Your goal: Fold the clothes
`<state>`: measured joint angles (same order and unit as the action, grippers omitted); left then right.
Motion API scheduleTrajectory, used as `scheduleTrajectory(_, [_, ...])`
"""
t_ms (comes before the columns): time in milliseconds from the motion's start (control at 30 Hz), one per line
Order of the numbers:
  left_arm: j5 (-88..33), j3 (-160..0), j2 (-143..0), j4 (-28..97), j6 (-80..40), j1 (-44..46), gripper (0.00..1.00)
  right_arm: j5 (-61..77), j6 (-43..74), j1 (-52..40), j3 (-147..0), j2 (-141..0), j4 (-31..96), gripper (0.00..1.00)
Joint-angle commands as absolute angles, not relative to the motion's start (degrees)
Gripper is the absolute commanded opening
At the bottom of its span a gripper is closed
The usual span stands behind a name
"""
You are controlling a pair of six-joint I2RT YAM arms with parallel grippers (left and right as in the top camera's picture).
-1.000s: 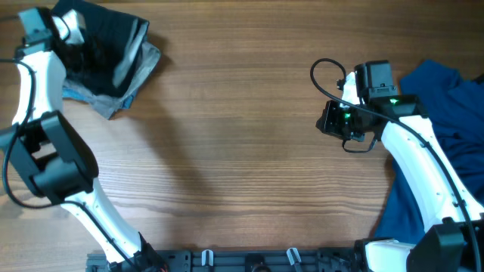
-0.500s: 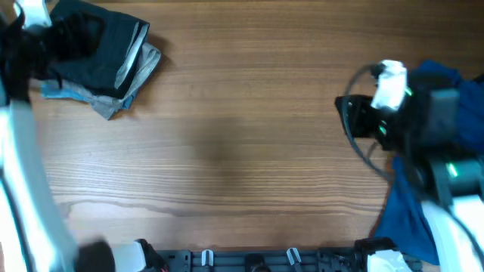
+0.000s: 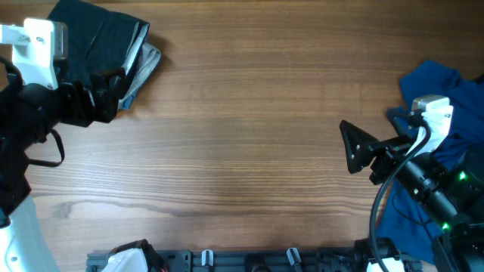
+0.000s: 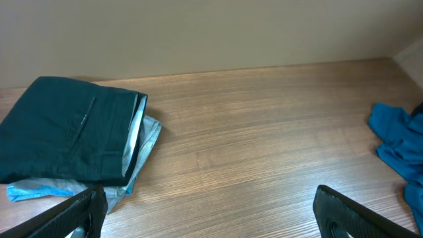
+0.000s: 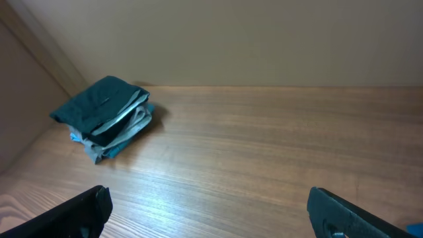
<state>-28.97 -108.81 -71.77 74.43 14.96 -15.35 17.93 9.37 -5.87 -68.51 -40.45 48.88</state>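
A folded stack of clothes (image 3: 102,38) lies at the table's far left corner, a dark teal garment (image 4: 69,129) on top of light blue and grey ones. A crumpled blue garment (image 3: 435,83) lies at the right edge, seen also as the blue garment (image 4: 396,142) in the left wrist view. My left gripper (image 3: 113,94) hovers just in front of the stack, open and empty; its fingers (image 4: 82,211) frame bare wood. My right gripper (image 3: 348,147) is open and empty left of the blue garment, facing the stack (image 5: 106,116) across the table.
The wooden table (image 3: 249,128) stretches between the two piles. A black rail with clips (image 3: 249,261) runs along the near edge. A beige wall (image 5: 231,39) stands behind the table.
Both grippers have opened wide. The left arm has drawn back from the folded stack, and the right arm has risen and is left of the blue garment.
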Motion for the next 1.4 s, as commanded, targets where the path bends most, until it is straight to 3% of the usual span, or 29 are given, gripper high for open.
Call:
scheduleTrajectory(0, [-28.67, -108.4, -71.35, 74.46, 16.12, -15.27, 1.0, 17.82, 21.98, -6.04, -68.99, -40.77, 49.41, 1.0])
scheduleTrajectory(133, [-28.67, -108.4, -71.35, 74.46, 16.12, -15.27, 1.0, 11.88, 25.19, -6.04, -68.93, -40.93, 53.32, 1.0])
scheduleTrajectory(400, [-28.67, -108.4, -71.35, 74.46, 16.1, -15.27, 1.0, 19.42, -11.4, -6.39, -66.28, -40.73, 44.8, 1.0])
scheduleTrajectory(500, [-28.67, -108.4, -71.35, 74.46, 16.12, -15.27, 1.0, 21.67, -19.62, -6.44, -61.17, -38.15, 41.32, 1.0])
scheduleTrajectory(1033, [-28.69, -108.4, -71.35, 74.46, 16.1, -15.27, 1.0, 23.44, -19.31, -11.44, -13.17, -2.59, 19.27, 1.0])
scheduleTrajectory(1200, [-28.67, -108.4, -71.35, 74.46, 16.1, -15.27, 1.0, 24.21, -16.34, -12.05, -4.51, -0.16, 9.34, 1.0])
scheduleTrajectory(1367, [-28.67, -108.4, -71.35, 74.46, 16.1, -15.27, 1.0, 25.54, -15.97, -12.05, -4.36, -0.16, 8.73, 1.0])
